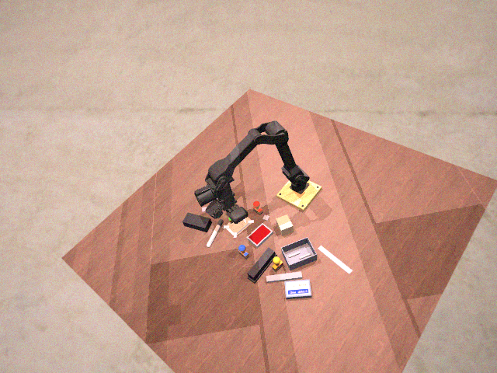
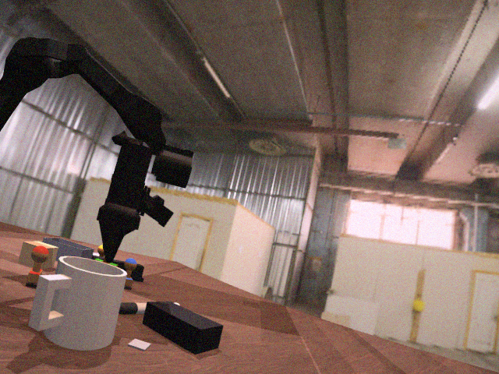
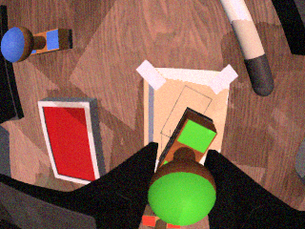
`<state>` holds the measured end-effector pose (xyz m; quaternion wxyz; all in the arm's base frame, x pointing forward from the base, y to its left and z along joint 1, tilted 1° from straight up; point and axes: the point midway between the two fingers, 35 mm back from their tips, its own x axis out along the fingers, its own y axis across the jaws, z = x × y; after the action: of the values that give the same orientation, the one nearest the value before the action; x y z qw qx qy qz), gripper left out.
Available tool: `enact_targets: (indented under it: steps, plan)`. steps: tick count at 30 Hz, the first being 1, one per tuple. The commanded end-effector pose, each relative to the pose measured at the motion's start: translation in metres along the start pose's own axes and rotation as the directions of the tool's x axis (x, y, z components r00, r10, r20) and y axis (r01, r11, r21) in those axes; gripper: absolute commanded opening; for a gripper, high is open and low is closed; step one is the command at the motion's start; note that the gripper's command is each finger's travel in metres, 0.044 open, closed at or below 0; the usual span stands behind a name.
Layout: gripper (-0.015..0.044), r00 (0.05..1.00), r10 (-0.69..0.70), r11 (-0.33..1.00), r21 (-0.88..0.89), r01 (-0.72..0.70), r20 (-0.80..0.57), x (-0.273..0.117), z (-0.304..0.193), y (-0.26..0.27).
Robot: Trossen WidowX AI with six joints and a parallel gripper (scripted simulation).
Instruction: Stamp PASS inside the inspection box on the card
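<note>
My gripper [image 1: 235, 218] [image 2: 108, 259] [image 3: 182, 153] is shut on the green-knobbed stamp [image 2: 113, 264] [image 3: 196, 135], which is over the card [image 1: 237, 229] [image 3: 162, 102]. In the wrist view the stamp covers the lower part of the thin box outline [image 3: 173, 109]. The upper part of the box shows no print. The stamp's underside and lettering are hidden, and I cannot tell the exact gap to the card. The red ink pad [image 1: 259, 235] [image 3: 70, 143] lies open beside the card. White tape holds the card's corners.
Red [image 1: 256, 204] [image 2: 40, 254], blue [image 1: 242, 249] [image 3: 16, 44] and yellow [image 1: 276, 260] stamps stand nearby. A marker [image 1: 214, 235] [image 3: 248, 43], black block [image 1: 196, 221] [image 2: 181, 326] and grey mug [image 2: 84, 305] are near the card. A tray [image 1: 299, 253], wooden block [image 1: 284, 224] and stapler [image 1: 262, 265] lie beyond the pad.
</note>
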<state>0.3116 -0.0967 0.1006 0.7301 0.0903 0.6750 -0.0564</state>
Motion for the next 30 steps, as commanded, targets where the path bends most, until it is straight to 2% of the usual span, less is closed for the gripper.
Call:
enact_targets:
  steps: [1,15,30]
  plan:
    - [0.0000,1.000,0.001,1.000,-0.002,-0.001,0.006,-0.007,0.001,0.001]
    - [0.0000,1.000,0.001,1.000,-0.002,-0.001,0.005,-0.026,0.000,0.006]
    - [0.0000,1.000,0.004,1.000,0.000,-0.004,-0.001,-0.023,-0.025,0.084]
